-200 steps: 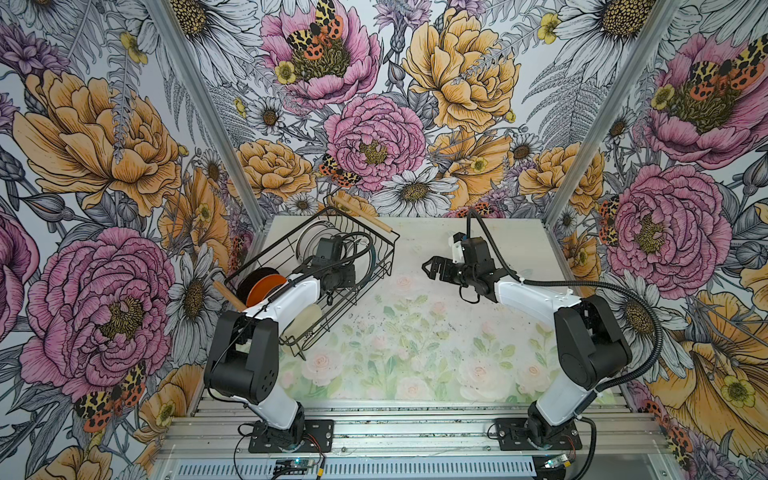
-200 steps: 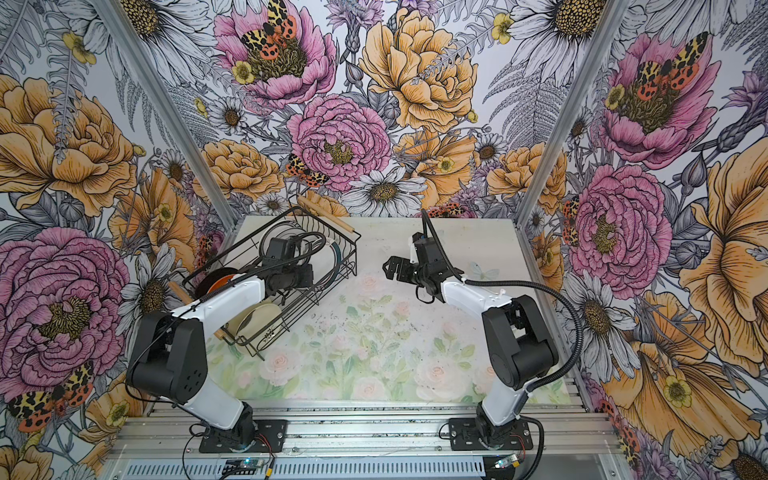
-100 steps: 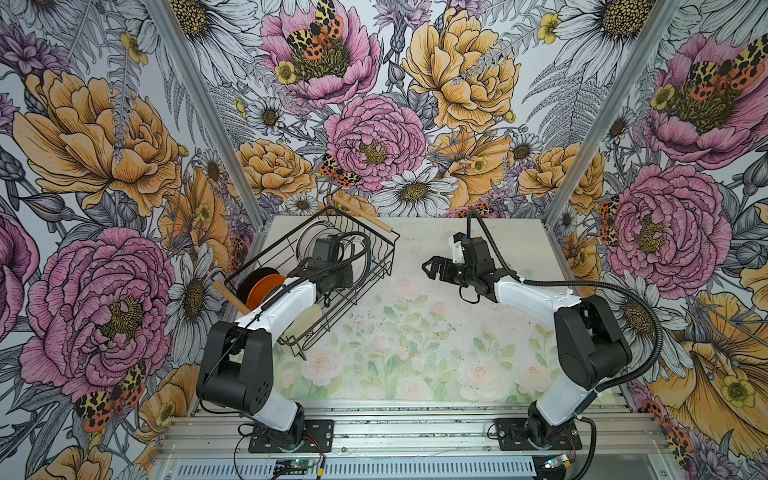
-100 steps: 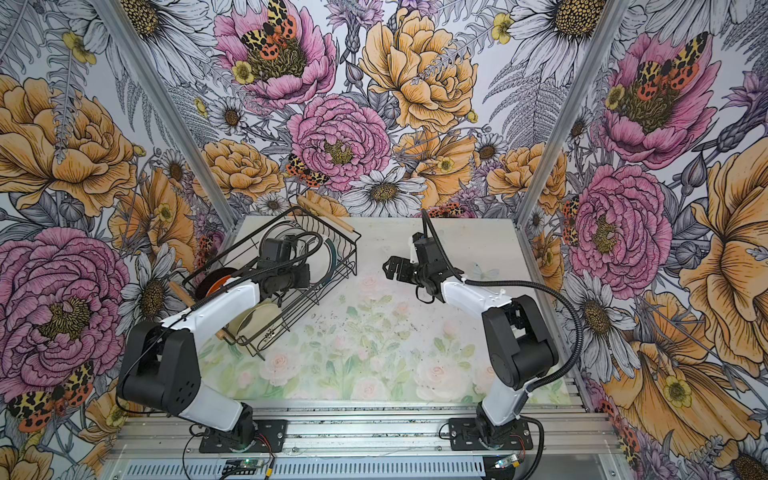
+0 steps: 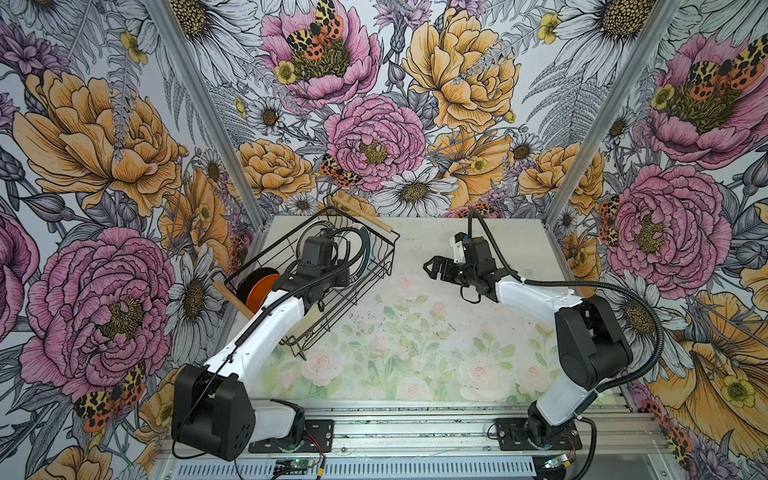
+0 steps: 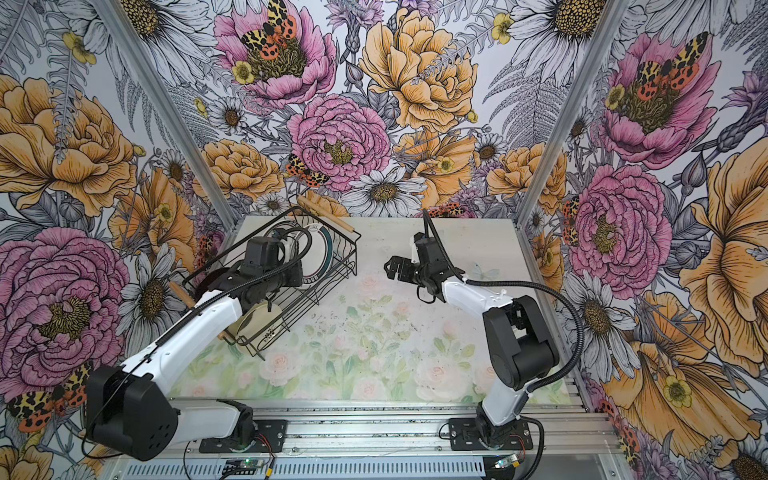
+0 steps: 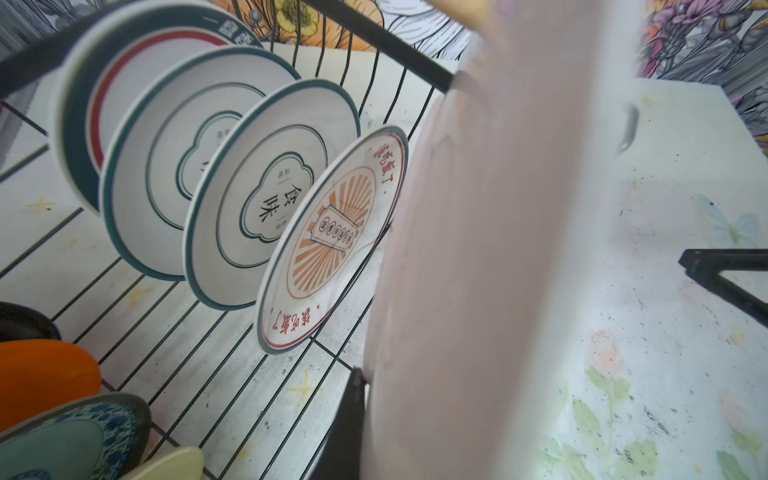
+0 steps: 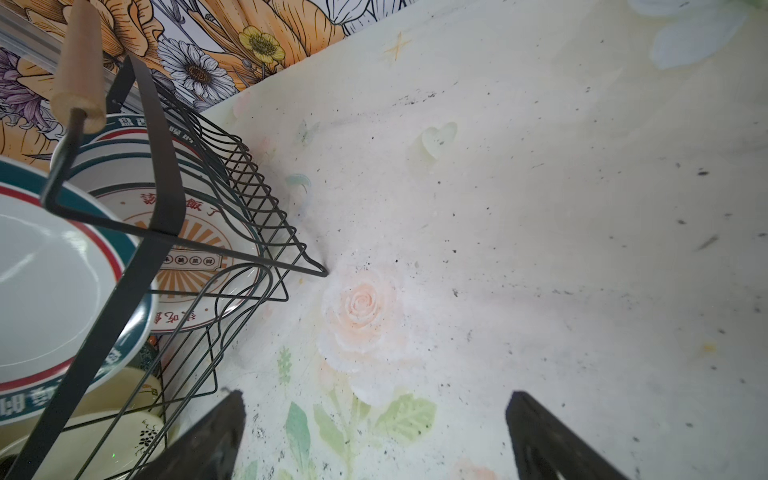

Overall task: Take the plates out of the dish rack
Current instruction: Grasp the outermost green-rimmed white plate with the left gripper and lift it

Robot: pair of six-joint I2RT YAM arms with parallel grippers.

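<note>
The black wire dish rack (image 5: 384, 243) (image 6: 347, 239) stands at the back left of the table. Several plates stand upright in it: an orange sunburst plate (image 7: 328, 245), teal-rimmed plates (image 7: 266, 195), and an orange plate (image 5: 259, 286) at the near end. My left gripper (image 7: 365, 374) is inside the rack, shut on the edge of a large pale plate (image 7: 478, 270). That plate is blurred and fills the middle of the left wrist view; one finger is hidden behind it. My right gripper (image 5: 434, 268) (image 8: 374, 436) hovers open to the right of the rack, holding nothing.
Wooden rod handles (image 5: 361, 214) (image 8: 79, 62) cap both ends of the rack. A teal-patterned plate (image 7: 62, 440) and a cream plate (image 6: 257, 322) lie low at the rack's near end. Flowered walls close in behind and beside the rack. The floral table top (image 5: 415, 353) spreads out in front.
The left arm's gripper has risen and its wrist has shifted slightly left inside the rack. The right arm has not moved.
</note>
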